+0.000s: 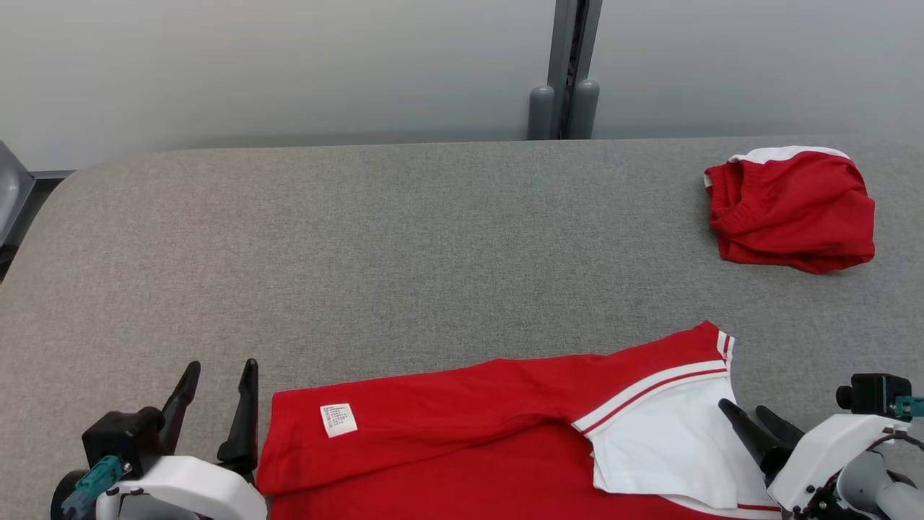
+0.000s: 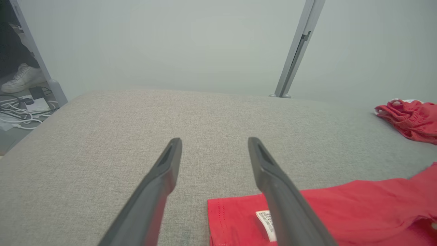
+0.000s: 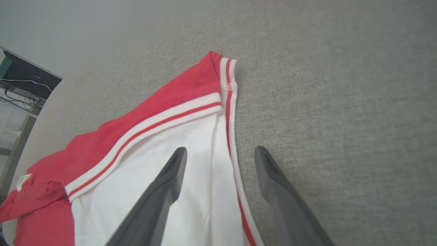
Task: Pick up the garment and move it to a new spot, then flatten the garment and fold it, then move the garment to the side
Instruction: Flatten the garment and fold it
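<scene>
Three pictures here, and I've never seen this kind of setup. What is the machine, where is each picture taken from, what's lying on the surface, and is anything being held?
This is a wheeled robot with two arms, each ending in a gripper with two long dark fingers. The wide picture comes from a camera on its head, looking down at a grey fabric-covered table. The other two come from cameras on its wrists, each looking along that arm's own fingers.

Near the robot lies a red garment with a white, red-striped part at its right end and a small white label near its left end. A second red garment, bunched up, sits at the far right.

The left gripper stands open beside the near garment's left edge. The right gripper is open over the white part. Neither holds anything.
</scene>
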